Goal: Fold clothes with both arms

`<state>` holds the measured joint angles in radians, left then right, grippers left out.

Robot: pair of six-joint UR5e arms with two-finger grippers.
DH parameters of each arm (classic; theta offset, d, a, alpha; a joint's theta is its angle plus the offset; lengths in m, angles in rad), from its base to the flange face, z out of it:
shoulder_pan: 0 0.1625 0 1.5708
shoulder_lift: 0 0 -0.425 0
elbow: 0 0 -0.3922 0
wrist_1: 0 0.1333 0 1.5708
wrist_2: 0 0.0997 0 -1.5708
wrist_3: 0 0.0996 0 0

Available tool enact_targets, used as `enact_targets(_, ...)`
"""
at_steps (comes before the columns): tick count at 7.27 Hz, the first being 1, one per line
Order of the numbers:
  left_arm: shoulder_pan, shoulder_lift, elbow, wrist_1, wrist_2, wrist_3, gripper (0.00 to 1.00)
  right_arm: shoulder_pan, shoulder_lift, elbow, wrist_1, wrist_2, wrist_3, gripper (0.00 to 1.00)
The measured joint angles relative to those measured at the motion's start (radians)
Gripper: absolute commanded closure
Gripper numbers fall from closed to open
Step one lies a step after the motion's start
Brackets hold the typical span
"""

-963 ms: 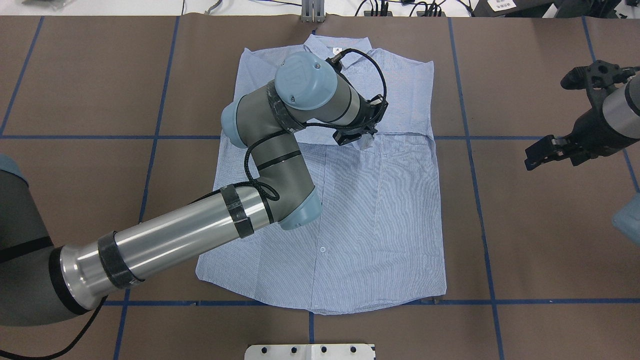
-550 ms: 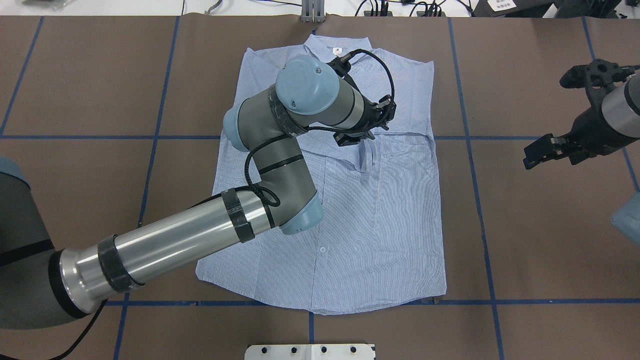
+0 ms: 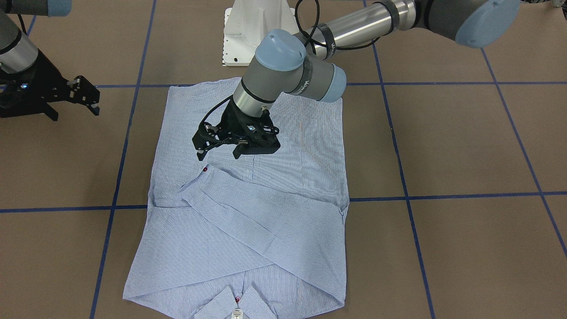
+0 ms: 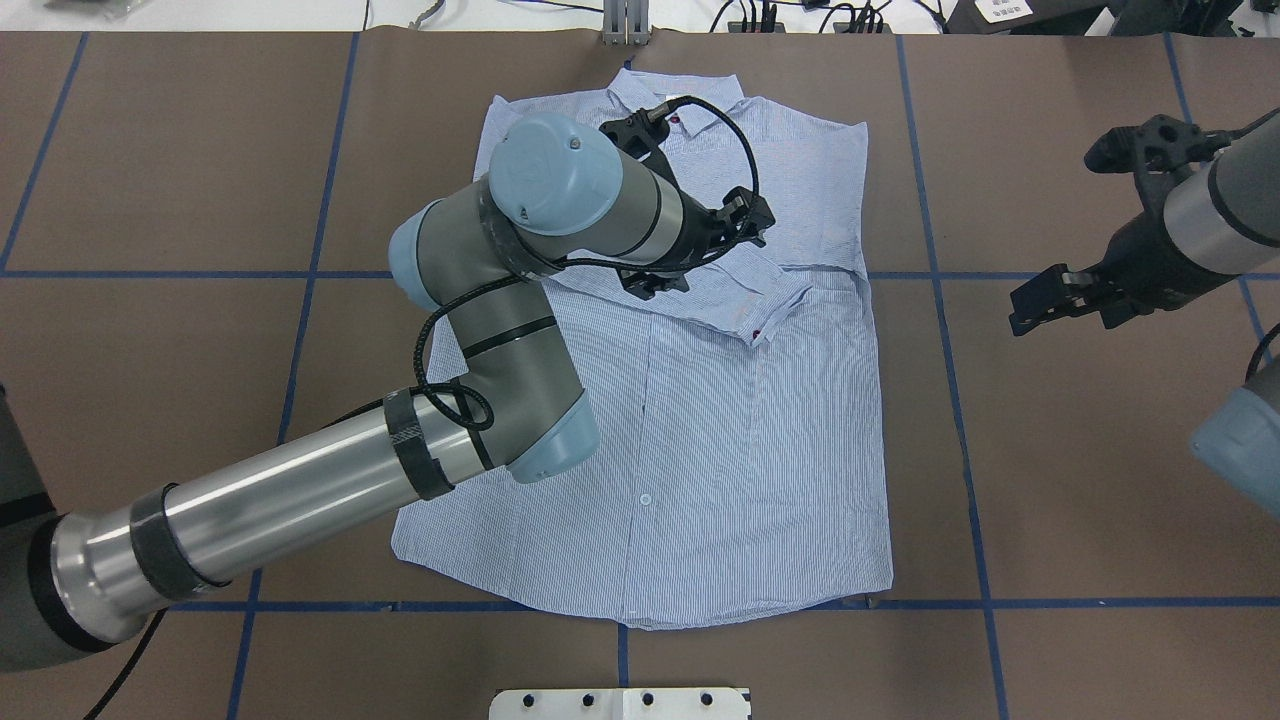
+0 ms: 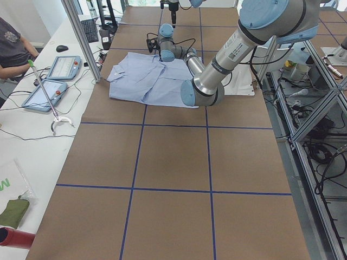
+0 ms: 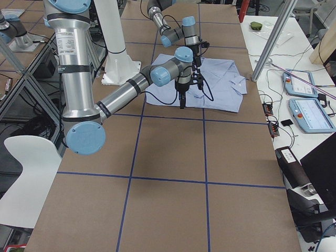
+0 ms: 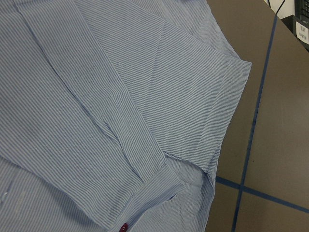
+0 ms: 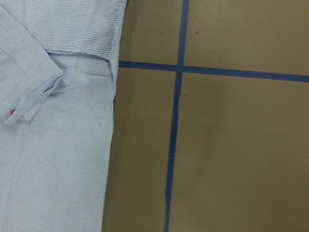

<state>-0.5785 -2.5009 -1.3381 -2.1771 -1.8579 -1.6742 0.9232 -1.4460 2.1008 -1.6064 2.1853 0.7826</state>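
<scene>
The striped shirt (image 4: 760, 450) lies flat on the brown table, collar (image 4: 680, 95) at the far edge, hem toward the robot. Both sleeves are folded across the chest (image 3: 266, 230). One cuff (image 4: 765, 318) with a red button (image 3: 205, 169) rests on the front. My left gripper (image 3: 218, 153) hangs open just above the chest beside that cuff, holding nothing; in the overhead view the left gripper (image 4: 700, 255) sits over the upper chest. My right gripper (image 4: 1040, 300) hovers open over bare table to the shirt's right, and the right gripper (image 3: 84, 95) is empty. The left wrist view shows shirt cloth (image 7: 96, 121) and bare table.
The white pedestal base (image 3: 257, 31) stands behind the hem. Blue tape lines (image 8: 176, 96) grid the table. A metal post (image 4: 625, 20) stands beyond the collar. Tablets (image 5: 62, 67) and a seated person (image 5: 13, 49) are on the side bench past the table's far edge.
The left gripper opened and let go of the sleeve cuff, which dropped onto the shirt front. The left arm drew back to the left. The right gripper shifted slightly toward the shirt.
</scene>
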Motion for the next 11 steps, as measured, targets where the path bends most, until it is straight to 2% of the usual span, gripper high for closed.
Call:
enact_targets(1, -0.007, 0.066, -0.099, 0.066, -0.002, 0.048, 0.00, -0.065, 0.009, -0.005, 0.072, -0.033, 0.109, 0.00)
enact_targets(3, -0.018, 0.211, -0.339, 0.229, -0.004, 0.148, 0.00, -0.251, 0.008, -0.009, 0.214, -0.185, 0.365, 0.00)
enact_targets(5, -0.022, 0.335, -0.501, 0.297, -0.002, 0.180, 0.00, -0.396, -0.016, -0.012, 0.248, -0.291, 0.493, 0.00)
enact_targets(7, -0.022, 0.375, -0.549, 0.315, 0.000, 0.183, 0.00, -0.473, -0.046, -0.018, 0.252, -0.326, 0.568, 0.01)
enact_targets(11, -0.020, 0.378, -0.558, 0.322, 0.007, 0.183, 0.00, -0.568, -0.058, -0.062, 0.254, -0.324, 0.593, 0.01)
